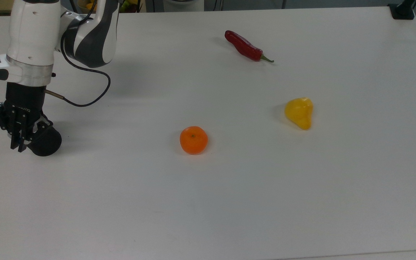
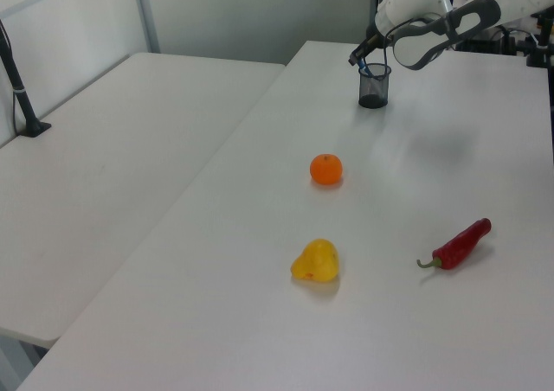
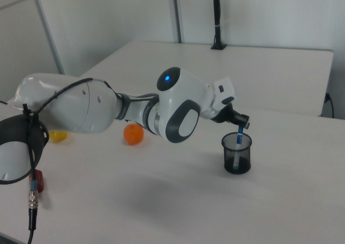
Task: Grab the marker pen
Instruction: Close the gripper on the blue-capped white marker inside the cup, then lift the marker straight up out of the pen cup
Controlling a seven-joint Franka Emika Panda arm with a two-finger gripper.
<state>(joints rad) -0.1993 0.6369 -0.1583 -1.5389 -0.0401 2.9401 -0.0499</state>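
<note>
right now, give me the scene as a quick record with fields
gripper: over the cup, closed on the marker
marker: upright, lower part inside the cup
cup: black mesh, standing on the table
table: white
orange: near the table's middle, apart from the rest
yellow fruit: on the top view's right of the orange
chili: red, lying flat, apart from the rest

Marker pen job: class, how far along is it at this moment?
Done: the gripper has reached the black mesh cup and sits at its rim. In hand: it is at the marker pen, which stands inside the cup. Left: lifting the pen clear. The orange, the chili and the yellow fruit lie apart.
</note>
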